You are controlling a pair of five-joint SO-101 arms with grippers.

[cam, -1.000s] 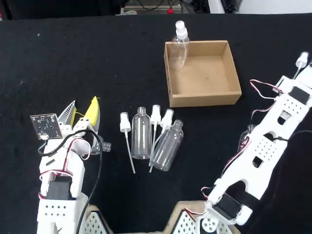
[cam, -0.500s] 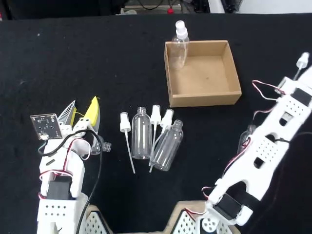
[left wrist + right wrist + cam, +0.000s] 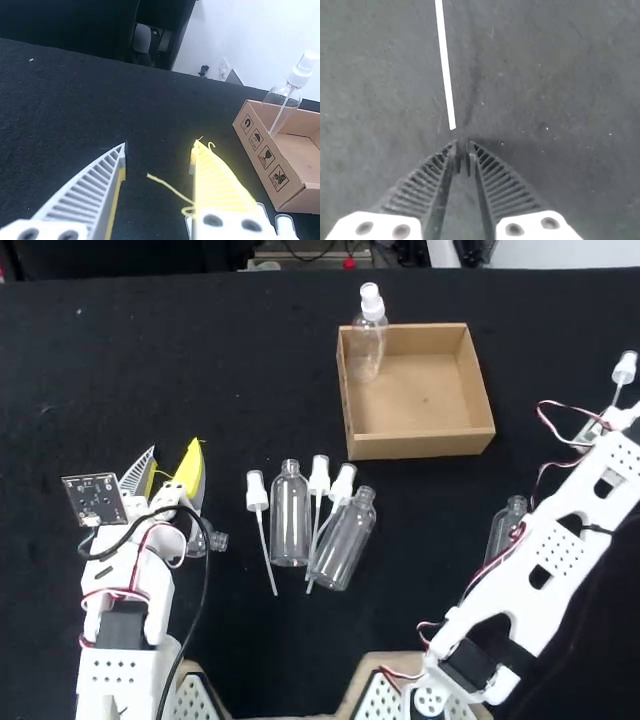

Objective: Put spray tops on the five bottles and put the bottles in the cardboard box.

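We see the right gripper (image 3: 462,146) low over the black table (image 3: 150,360), its two fingers drawn almost together with only a thin slit between them; a white dip tube (image 3: 445,65) lies on the cloth straight ahead of it, its near end right at the tip of one finger; we cannot tell whether the fingers pinch that end or merely meet it. In the high view a spray top (image 3: 625,367) with such a tube sits at the table's right edge, just past the right arm's far end and well to the right of the cardboard box (image 3: 420,443).

The left gripper (image 3: 160,146) stands partly open, nothing between its white and yellow fingers; the box lies well apart from it, ahead and to its right. A capped bottle (image 3: 368,335) stands upright in the box's far left corner; two bare bottles (image 3: 290,512) lie on the table on the near side of the box, between the arms, with three loose spray tops (image 3: 257,492) beside and between them; an uncapped bottle (image 3: 205,538) lies just beside the left arm, behind its fingers; a half-hidden bottle (image 3: 505,525) lies against the right arm.
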